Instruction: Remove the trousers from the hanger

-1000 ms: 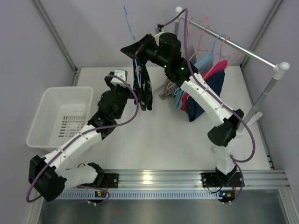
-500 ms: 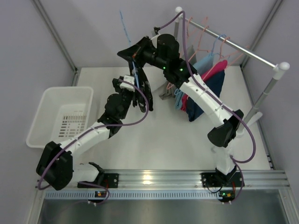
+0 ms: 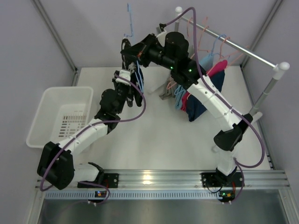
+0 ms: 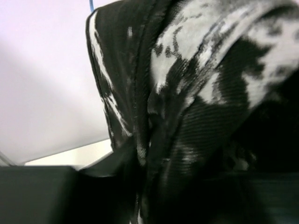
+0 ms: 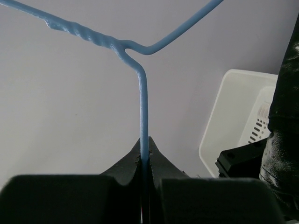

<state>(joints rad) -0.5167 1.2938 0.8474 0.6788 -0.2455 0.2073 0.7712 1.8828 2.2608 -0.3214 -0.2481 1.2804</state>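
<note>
My right gripper (image 5: 145,144) is shut on the straight stem of a blue wire hanger (image 5: 143,107), held up at the back of the table, where its hook (image 3: 130,21) pokes above the arm. The black trousers with white speckles (image 4: 196,93) hang from that hanger as a dark strip (image 3: 139,88). My left gripper (image 3: 134,91) is at this cloth, and its jaws are closing on a fold. The cloth fills the left wrist view and hides the fingertips. Pink trousers (image 3: 217,66) and navy trousers (image 3: 209,95) hang on the rail.
A metal clothes rail (image 3: 233,44) on two posts crosses the back right and carries pink and blue wire hangers and a light blue cloth (image 3: 203,60). A white slotted basket (image 3: 60,116) stands at the left, also visible in the right wrist view (image 5: 233,121).
My left arm has reached in to the hanging black trousers and its jaws have gone from wide open to nearly closed on the cloth. The right arm has shifted the hanger slightly.
</note>
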